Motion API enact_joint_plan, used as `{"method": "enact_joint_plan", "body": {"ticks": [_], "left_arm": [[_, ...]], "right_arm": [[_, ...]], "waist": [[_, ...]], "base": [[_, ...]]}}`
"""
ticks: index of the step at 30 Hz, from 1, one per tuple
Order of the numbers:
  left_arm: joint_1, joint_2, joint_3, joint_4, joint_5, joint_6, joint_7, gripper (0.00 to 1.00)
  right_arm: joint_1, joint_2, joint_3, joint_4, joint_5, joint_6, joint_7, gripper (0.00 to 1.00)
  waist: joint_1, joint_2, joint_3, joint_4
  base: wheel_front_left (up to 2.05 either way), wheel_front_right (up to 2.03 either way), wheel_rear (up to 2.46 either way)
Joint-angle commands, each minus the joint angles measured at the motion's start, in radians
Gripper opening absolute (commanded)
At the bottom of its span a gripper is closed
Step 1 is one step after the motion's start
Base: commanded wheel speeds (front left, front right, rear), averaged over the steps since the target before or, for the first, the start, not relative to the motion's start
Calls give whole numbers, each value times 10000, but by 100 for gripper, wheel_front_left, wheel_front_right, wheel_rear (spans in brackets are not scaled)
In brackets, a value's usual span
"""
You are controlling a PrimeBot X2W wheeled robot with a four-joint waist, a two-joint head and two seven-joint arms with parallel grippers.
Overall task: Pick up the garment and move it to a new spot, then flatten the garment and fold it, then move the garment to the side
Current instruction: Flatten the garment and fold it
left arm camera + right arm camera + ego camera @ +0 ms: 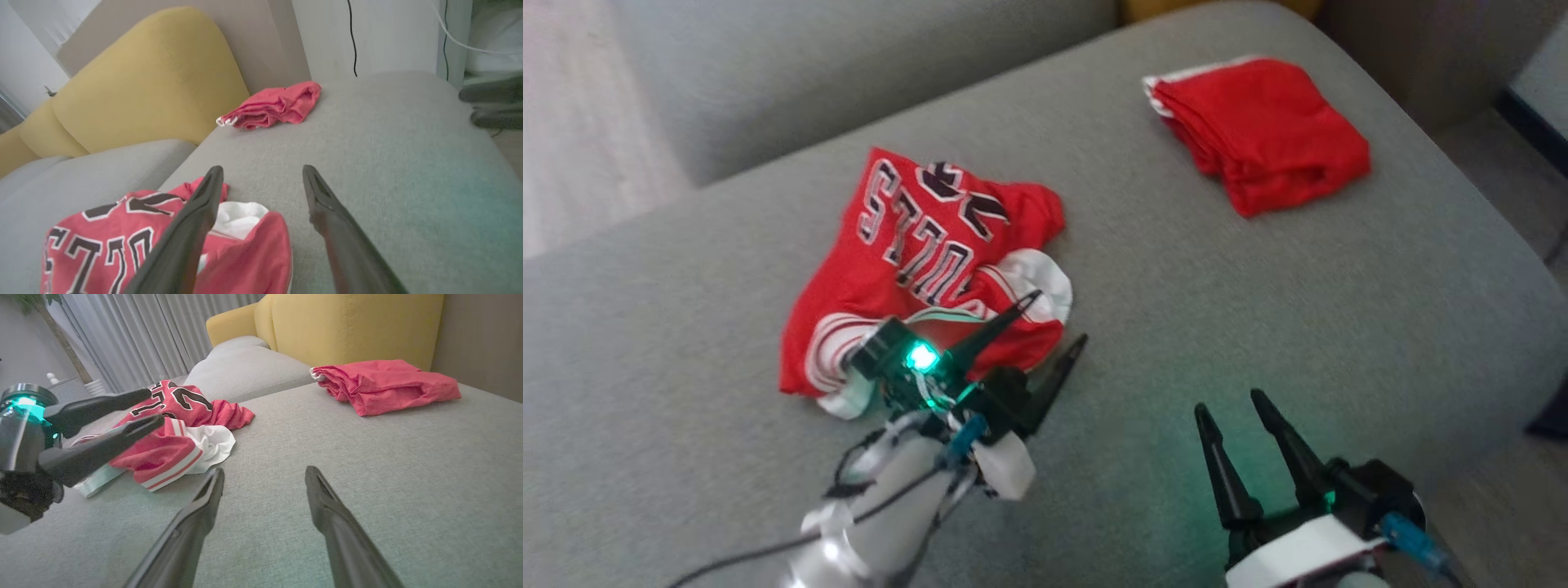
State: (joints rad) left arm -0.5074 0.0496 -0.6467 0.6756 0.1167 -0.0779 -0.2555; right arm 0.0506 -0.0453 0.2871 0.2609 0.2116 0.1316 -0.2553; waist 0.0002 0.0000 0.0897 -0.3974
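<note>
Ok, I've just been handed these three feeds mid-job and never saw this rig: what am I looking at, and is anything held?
It is a two-armed robot. The head view looks down from its head: the left gripper is at the near edge of a crumpled red jersey with black lettering, the right gripper above bare grey sofa cushion. The other two pictures look along each wrist's own dark fingers. A folded red garment lies farther back on the right. Both grippers are open and hold nothing.
</note>
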Motion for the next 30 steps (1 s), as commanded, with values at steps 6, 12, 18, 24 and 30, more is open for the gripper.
{"method": "enact_joint_plan", "body": {"ticks": [6,12,18,24,30], "left_arm": [[-1169,34,306,1929,-41,195,400,100],[-1581,20,325,2610,-335,352,95,0],[-2341,10,296,146,-1143,113,-57,0],[-4423,249,1078,-1669,-1665,-180,-60,0],[-5730,312,2668,-2249,-2851,-244,-61,0]], "right_arm": [[-449,-49,284,-446,154,-9,-65,100],[-438,-49,284,-450,197,-9,-65,100],[-359,-49,370,-397,207,-9,-65,100],[-375,-49,454,-439,288,-9,-65,100],[-218,-49,212,-527,410,-9,-65,100]], "waist": [[-2,0,664,-506],[-2,0,559,-424],[-2,0,-14,-29],[-2,0,-406,320],[-2,0,-551,882]], "base": [[0,0,0],[0,0,0],[0,0,0],[0,0,0],[0,0,0]]}}
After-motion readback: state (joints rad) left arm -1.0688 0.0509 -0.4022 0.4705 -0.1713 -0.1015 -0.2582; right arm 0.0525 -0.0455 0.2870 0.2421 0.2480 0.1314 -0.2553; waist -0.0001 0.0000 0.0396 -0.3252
